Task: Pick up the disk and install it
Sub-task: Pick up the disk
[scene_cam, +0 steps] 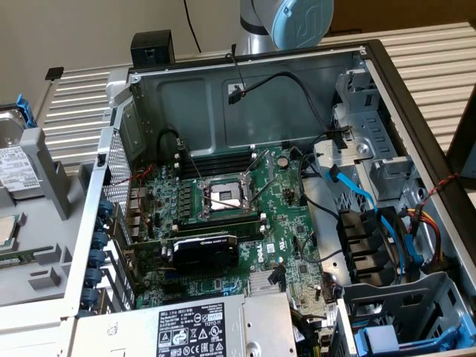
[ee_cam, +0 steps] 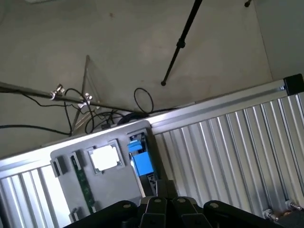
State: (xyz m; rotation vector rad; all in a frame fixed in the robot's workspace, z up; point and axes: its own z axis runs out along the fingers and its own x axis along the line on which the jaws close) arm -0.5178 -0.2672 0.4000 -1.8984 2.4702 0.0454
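The disk (scene_cam: 13,165) stands on edge in a grey holder (scene_cam: 44,245) at the exterior view's far left, its white label facing out and its blue carrier frame around it. In the wrist view the disk (ee_cam: 141,161) shows as a blue block in the same grey holder (ee_cam: 118,190), on a ribbed metal table. My gripper (ee_cam: 165,192) hangs some way above the holder, shut and holding nothing. Its black fingers (ee_cam: 156,205) lie close together, apart from the disk.
An open computer case (scene_cam: 245,67) lies at the centre, with motherboard (scene_cam: 223,216), power-supply box (scene_cam: 216,327) and drive cages with blue cables (scene_cam: 372,216) on the exterior view's right. The arm's blue-capped joint (scene_cam: 297,22) stands behind the case. The holder also carries a processor (ee_cam: 104,159) and a memory stick (ee_cam: 83,185).
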